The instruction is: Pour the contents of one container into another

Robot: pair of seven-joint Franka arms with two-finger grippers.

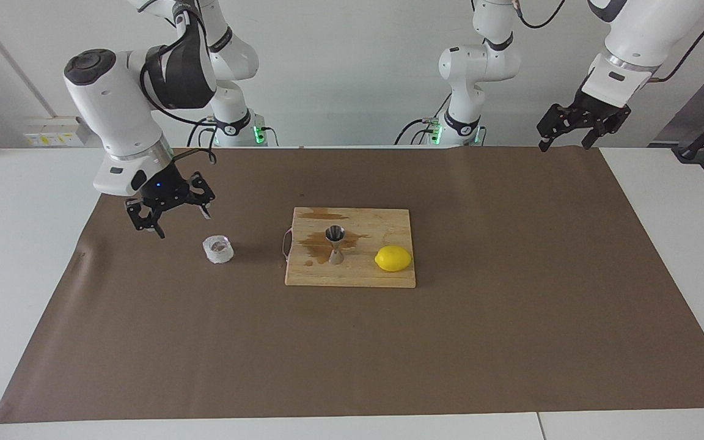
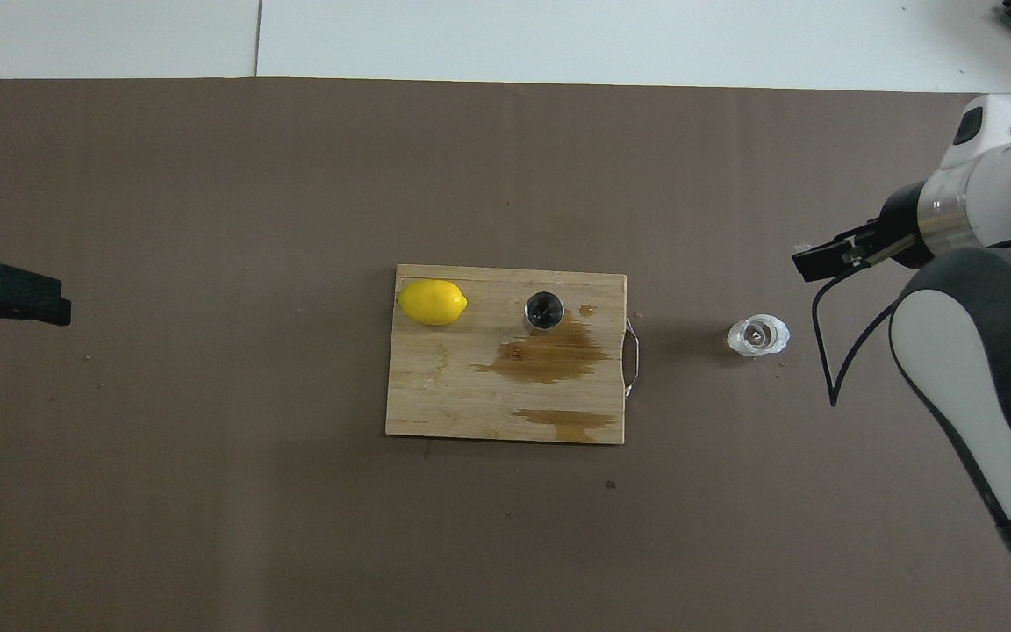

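Cup stood upright on the mat toward the right arm's end, freed, its pour apparently done. Right gripper hung above the mat beside it, jaws apart, empty. Jigger stood on the stained board by the lemon. Left gripper waited, jaws apart.

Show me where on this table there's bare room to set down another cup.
Bare brown paper runs wide from the cutting board to the left arm's end, under the raised, open left gripper. The strip between the board and the translucent cup is narrow. The board is crowded: jigger, lemon, spill. The open right gripper hangs beside the cup.
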